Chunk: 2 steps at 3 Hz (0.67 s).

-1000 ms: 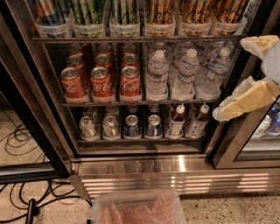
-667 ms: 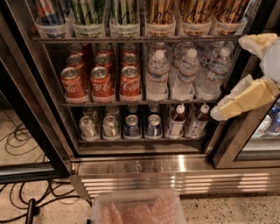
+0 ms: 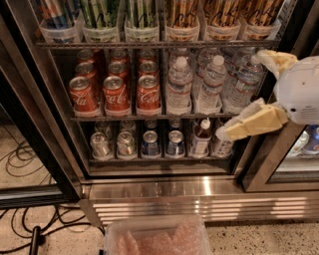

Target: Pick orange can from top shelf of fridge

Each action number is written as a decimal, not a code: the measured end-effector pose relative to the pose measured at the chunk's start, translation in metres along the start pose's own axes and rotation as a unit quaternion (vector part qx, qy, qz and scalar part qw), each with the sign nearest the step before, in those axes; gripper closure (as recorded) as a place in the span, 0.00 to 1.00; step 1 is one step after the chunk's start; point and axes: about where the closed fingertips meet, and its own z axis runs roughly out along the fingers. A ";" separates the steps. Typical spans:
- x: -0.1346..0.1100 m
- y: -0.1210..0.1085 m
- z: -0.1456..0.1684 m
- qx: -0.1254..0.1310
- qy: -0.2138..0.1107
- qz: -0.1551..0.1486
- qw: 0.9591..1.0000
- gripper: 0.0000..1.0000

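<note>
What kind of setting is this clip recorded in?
Likely an office break area or snack kitchen: a glass-doored display fridge stocks Coca-Cola cans, water bottles and, on the top shelf, orange cans. Loose cables lie on the floor. The end effector is at right, open, beside the bottles.

hand [image 3: 242, 94] with fingers apart beside water bottles [image 3: 213, 84], below orange cans [image 3: 182, 14] on top shelf [image 3: 149, 45]

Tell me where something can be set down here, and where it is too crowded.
Bare: the floor right of the plastic bin, by the fridge base. Every rack is crowded: the top shelf holds trays edge to edge, orange can included; Coca-Cola cans and water bottles fill the next. The pincer hangs right, before those bottles.
</note>
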 end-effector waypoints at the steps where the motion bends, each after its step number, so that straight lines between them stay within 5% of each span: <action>1: -0.031 0.009 0.031 0.017 -0.072 -0.005 0.997 0.00; 2: -0.064 0.022 0.060 0.011 -0.122 -0.009 0.992 0.00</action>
